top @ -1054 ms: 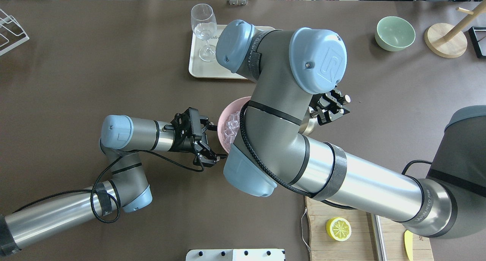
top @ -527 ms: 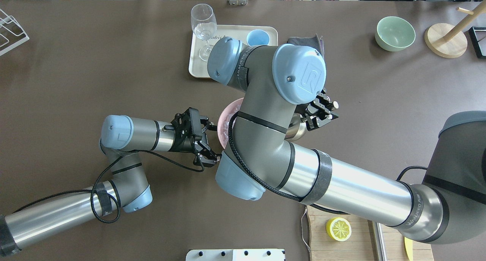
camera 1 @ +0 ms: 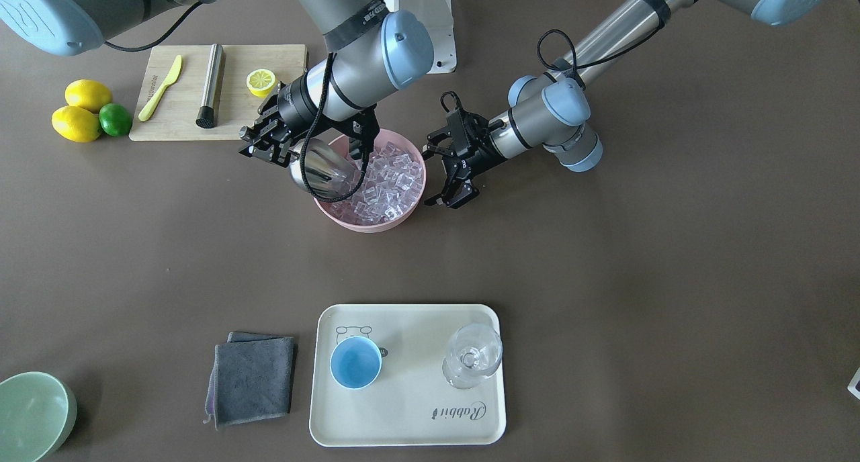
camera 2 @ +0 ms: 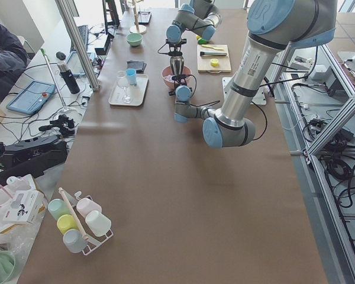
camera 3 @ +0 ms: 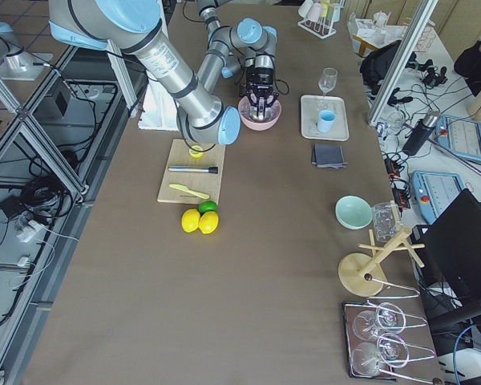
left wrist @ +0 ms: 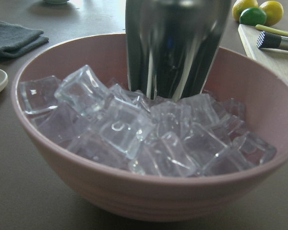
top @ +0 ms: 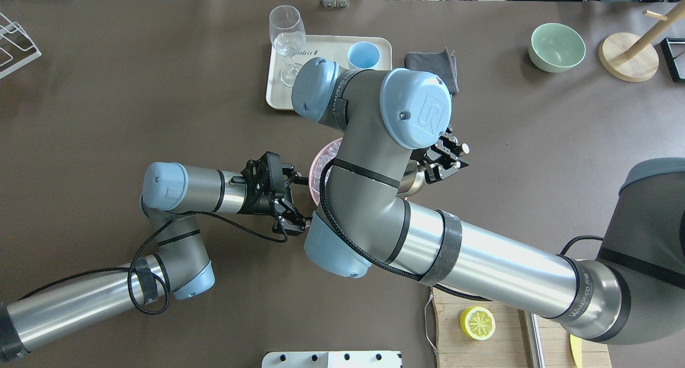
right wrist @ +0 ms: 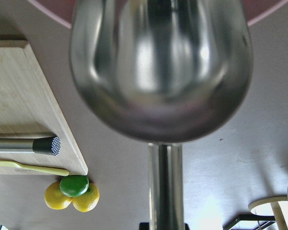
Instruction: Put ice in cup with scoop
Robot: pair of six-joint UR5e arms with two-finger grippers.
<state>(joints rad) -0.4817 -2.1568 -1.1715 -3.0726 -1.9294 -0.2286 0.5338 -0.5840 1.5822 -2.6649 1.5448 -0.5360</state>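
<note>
Dipping scoop (camera 1: 322, 170) deeper into ice (camera 1: 388, 188)

On tray (camera 1: 403, 422): cup (camera 1: 355, 362) (glass (camera 1: 472, 356) beside); scoop (camera 1: 322, 170) in bowl (camera 1: 376, 225).

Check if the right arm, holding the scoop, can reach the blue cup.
Probably yes. The right gripper holds the scoop at the pink bowl; bare table lies between it and the tray, and the wine glass stands apart from the cup.
</note>
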